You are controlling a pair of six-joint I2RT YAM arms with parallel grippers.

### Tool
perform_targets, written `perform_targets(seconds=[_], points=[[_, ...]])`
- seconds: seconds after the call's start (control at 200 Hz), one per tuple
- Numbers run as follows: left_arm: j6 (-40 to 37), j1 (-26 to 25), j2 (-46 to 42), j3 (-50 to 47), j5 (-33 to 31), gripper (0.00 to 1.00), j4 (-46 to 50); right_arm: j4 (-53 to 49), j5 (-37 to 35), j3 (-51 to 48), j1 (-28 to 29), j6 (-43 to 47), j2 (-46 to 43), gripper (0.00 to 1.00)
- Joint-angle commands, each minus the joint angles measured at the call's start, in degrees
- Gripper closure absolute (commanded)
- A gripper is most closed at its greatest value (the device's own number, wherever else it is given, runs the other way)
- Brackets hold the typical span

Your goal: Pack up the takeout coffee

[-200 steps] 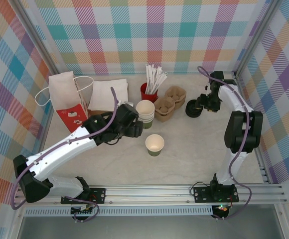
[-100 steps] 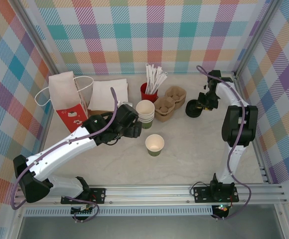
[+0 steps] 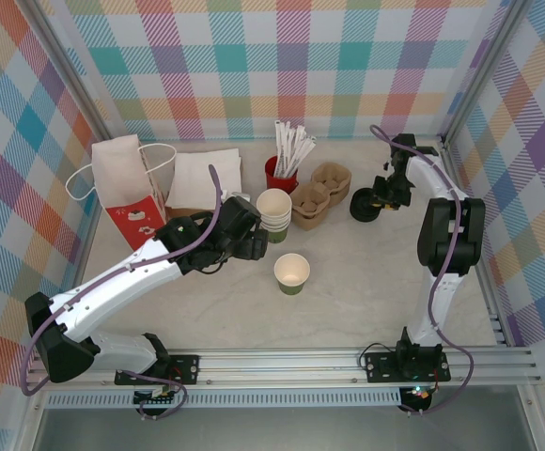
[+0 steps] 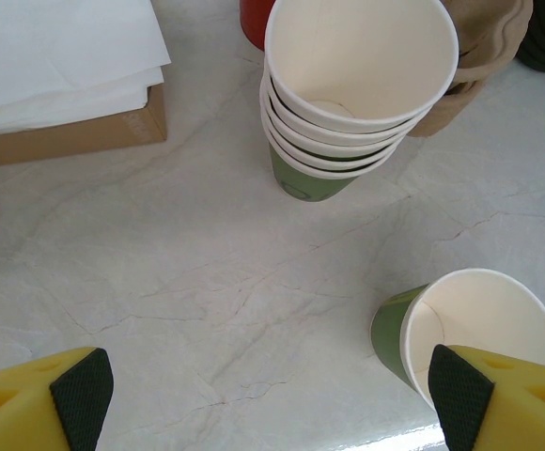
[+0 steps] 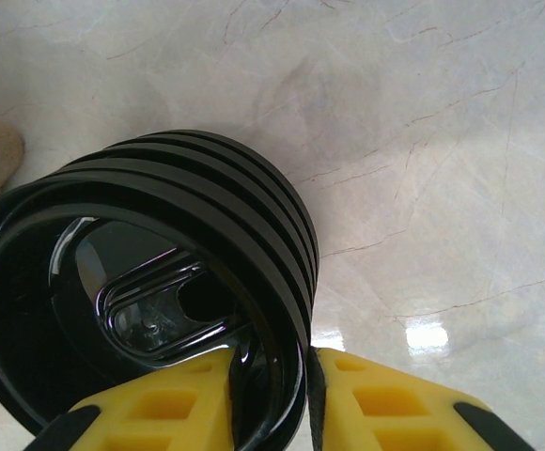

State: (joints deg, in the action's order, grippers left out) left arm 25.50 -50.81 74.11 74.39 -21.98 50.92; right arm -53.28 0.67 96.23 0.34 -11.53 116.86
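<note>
A stack of several olive-green takeout coffee cups [image 3: 273, 209] [image 4: 362, 85] stands upright mid-table. A single cup [image 3: 291, 272] [image 4: 470, 329] stands alone nearer the front. My left gripper [image 3: 254, 246] [image 4: 263, 395] is open above bare table just left of the cups, holding nothing; in the left wrist view its right finger overlaps the single cup's rim. At the back right, my right gripper [image 3: 378, 199] [image 5: 271, 381] is shut on the rim of a stack of black lids [image 3: 364, 209] [image 5: 160, 282], one finger inside the rim and one outside.
Brown pulp cup carriers [image 3: 319, 193] lie between the cup stack and the lids. Behind them stands a red cup of wrapped sticks [image 3: 280, 174]. White paper on a brown box [image 3: 204, 178] and a paper bag [image 3: 127, 183] occupy the back left.
The right gripper's fingers have closed onto the lid stack's rim and the arm has shifted slightly. The left arm has hardly moved.
</note>
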Motion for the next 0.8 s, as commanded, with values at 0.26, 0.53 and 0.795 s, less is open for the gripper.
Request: perform_targets(seconds=[0.26, 0.53, 0.795], points=[[-0.11, 0.66, -0.71, -0.03, 0.15, 0.11, 0.18, -1.65, 1.62, 0.52, 0.09, -0.24, -0.32, 0.81], [0.52, 0.8, -2.3, -0.1, 4.62, 0.1, -3.88, 2.6, 3.09, -5.62, 0.1, 0.14, -8.85, 0.81], [3.06, 2.56, -2.56, 0.41, 17.43, 0.02, -12.87, 12.36, 14.01, -16.64, 0.09, -0.22, -22.32, 0.81]])
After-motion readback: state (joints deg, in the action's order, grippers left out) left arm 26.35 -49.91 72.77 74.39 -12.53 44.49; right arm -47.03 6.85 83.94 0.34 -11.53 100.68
